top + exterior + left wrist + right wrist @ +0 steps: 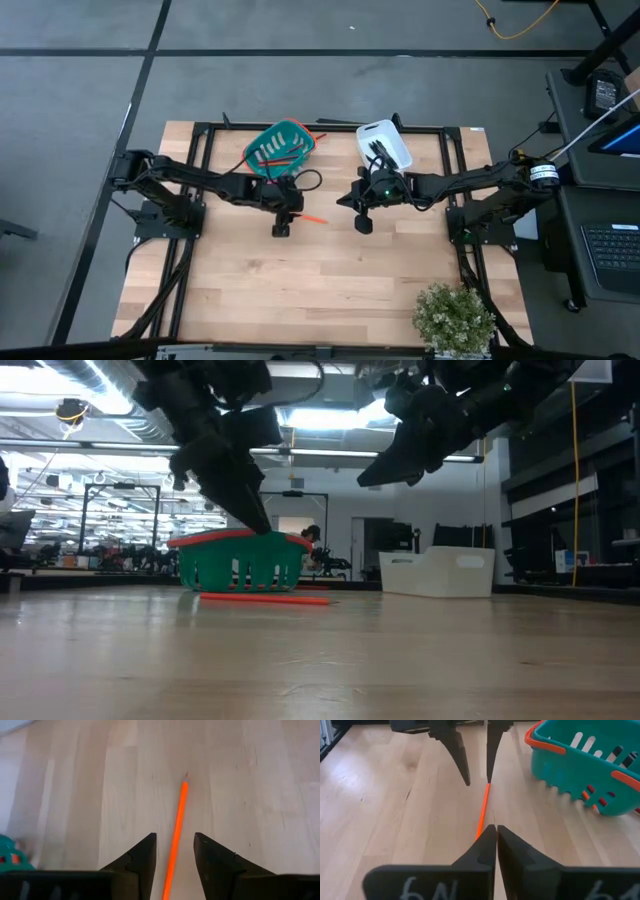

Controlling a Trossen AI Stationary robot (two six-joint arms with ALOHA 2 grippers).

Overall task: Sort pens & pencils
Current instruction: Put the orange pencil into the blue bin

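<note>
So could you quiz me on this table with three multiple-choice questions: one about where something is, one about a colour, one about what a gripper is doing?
1. Where is the loose pencil?
A. in the white bin
B. flat on the table, in front of the green basket
C. held up in the air

2. What colour is the rim of the green basket?
A. orange
B. blue
C. black

3. How does the left gripper stand?
A. shut on the pencil
B. open, with a finger on either side of the pencil
C. out of sight

Answers: 1 B, the low view shows it lying on the wood. 2 A, the right wrist view shows an orange edge. 3 B, the left wrist view shows a gap on both sides of the pencil.
</note>
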